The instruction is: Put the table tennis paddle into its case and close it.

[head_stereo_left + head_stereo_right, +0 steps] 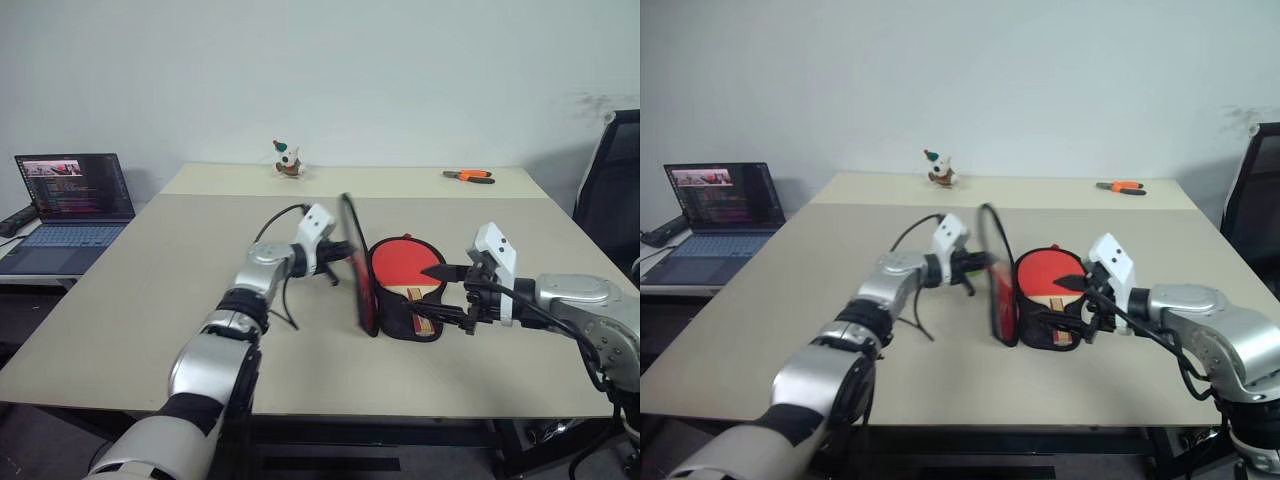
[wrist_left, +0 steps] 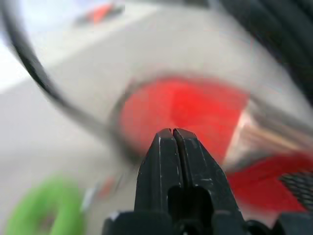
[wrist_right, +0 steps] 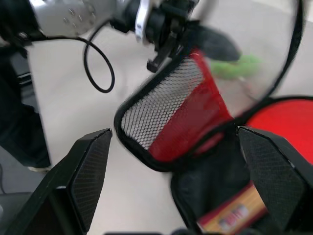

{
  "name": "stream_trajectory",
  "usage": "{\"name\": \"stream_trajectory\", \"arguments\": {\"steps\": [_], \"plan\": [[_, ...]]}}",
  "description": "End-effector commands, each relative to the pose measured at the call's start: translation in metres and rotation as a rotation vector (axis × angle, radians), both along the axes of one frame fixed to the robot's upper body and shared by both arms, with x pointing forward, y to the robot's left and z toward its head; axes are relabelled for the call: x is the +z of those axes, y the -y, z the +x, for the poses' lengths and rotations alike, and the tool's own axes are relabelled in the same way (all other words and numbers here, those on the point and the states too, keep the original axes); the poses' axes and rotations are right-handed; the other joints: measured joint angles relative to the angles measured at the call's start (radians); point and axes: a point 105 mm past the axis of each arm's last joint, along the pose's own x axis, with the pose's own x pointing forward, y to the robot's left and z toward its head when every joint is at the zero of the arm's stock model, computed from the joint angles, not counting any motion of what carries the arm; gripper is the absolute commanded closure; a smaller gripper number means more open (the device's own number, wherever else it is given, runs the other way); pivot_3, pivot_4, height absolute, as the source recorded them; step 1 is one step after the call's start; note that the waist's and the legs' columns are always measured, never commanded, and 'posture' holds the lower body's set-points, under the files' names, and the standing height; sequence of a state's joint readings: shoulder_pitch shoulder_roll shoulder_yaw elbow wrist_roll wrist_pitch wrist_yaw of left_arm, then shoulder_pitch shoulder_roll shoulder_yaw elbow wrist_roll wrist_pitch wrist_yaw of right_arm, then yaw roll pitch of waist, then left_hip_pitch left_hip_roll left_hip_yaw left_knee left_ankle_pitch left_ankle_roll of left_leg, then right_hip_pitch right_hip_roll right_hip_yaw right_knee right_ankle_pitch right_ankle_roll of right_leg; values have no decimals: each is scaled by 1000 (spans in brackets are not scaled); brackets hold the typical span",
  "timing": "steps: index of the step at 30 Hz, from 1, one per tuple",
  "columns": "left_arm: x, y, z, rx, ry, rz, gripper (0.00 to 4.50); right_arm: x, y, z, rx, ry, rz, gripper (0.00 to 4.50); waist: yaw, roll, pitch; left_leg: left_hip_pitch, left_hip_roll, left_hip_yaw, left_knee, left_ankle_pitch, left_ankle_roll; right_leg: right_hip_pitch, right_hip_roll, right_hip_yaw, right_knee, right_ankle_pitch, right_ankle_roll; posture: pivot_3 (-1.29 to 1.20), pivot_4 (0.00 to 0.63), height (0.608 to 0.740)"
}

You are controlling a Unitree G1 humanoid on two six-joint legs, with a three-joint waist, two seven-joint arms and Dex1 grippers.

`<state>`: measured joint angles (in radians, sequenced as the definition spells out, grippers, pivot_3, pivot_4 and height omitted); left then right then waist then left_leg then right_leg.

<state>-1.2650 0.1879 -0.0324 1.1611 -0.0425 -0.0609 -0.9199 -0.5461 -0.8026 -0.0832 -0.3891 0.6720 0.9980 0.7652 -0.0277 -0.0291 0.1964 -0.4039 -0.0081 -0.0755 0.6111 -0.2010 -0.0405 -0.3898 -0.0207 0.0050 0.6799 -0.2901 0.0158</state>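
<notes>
Two halves: the case [image 1: 400,300] is seen split open on the table [image 1: 150,300], one half flat, the other stood up near vertical.
Paddle: the table tennis paddle [image 1: 405,268] is already laid in the flat half, red face up, wooden handle [image 3: 230,213] pointed toward the robot's edge of the table. Insertion is judged done; closing remains.
Lid: the raised lid [image 1: 356,265] is seen edge-on in the head views; its inner mesh pocket [image 3: 156,110] and red panel are faced toward the right wrist camera. It is judged to be mid-swing, since it could not stand like that unsupported.
Left gripper: the left gripper [image 1: 345,253] is placed against the outer side of the lid, near its upper part. Its fingers [image 2: 172,161] are pressed fully together with nothing between them, so the lid is judged to be pushed over with a closed tip, not pinched.
Right gripper: the right gripper [image 1: 448,295] is held just beside the handle end of the case, its black fingers [image 3: 88,171] spread wide and empty, straddling the open half. Likely purpose: the base is braced so it does not slide while the lid is folded, and the zipper end is kept within reach.
Charm: a green ring-shaped charm is seen on the table behind the lid; attached to the case's zipper pull.
Risk: the lid may spring back if the push is released before the zipper is caught.
Clutter: laptop [image 1: 70,205], small toy [image 1: 288,160] and pliers [image 1: 468,176] are well apart from the work.
</notes>
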Motion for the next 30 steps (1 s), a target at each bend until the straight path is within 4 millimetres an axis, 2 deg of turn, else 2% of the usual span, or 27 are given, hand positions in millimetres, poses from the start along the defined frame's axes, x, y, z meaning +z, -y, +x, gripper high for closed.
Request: {"name": "stream_trajectory", "arguments": {"steps": [1,3,6,9,11,13,15,20,25,30], "plan": [[24,14,0,-16,68,-29,4421,15,15,6,-75,32,45,0,-6,0,0,0,0,0,0,0,0,0,0,0,0,0,0,0,150,740],[25,19,-1,-23,74,-32,4421,17,19,9,-109,17,81,0,-10,0,0,2,0,2,-1,0,0,0,1,2,1,0,0,0,150,740],[23,15,-2,-37,67,-44,4421,14,25,16,-165,-18,115,0,-15,0,0,3,0,3,-1,0,0,0,2,3,1,0,0,0,150,740],[16,-3,-3,-43,63,-38,4421,4,31,27,-233,-59,126,0,-15,0,0,3,1,3,-1,0,0,0,2,4,2,0,0,0,150,740],[13,-25,-6,-51,46,-57,4421,-9,38,40,-310,-109,127,0,-18,0,0,4,1,4,-1,0,0,0,2,5,2,0,0,0,150,740],[12,-38,-9,-59,41,-65,4421,-17,41,48,-351,-137,123,0,-22,0,0,4,2,4,-1,0,0,0,2,6,2,2,-3,0,150,740],[8,-61,-16,-60,38,-56,4421,-28,40,58,-377,-162,105,0,-24,0,0,3,2,4,-1,0,0,-1,1,6,2,3,-5,0,150,740],[8,-92,-40,-62,26,-44,4421,-51,43,81,-459,-226,88,0,-21,0,0,2,2,3,-1,0,0,-1,0,8,1,3,-5,0,150,740],[16,-112,-71,-41,27,-49,4421,-73,47,103,-539,-291,106,0,-20,0,0,2,2,2,-1,0,0,-1,0,9,2,3,-5,0,150,740],[22,-120,-81,10,36,-48,4421,-91,51,110,-559,-327,51,0,-13,0,0,3,2,2,0,0,0,0,0,8,2,3,-5,0,150,740]]}}
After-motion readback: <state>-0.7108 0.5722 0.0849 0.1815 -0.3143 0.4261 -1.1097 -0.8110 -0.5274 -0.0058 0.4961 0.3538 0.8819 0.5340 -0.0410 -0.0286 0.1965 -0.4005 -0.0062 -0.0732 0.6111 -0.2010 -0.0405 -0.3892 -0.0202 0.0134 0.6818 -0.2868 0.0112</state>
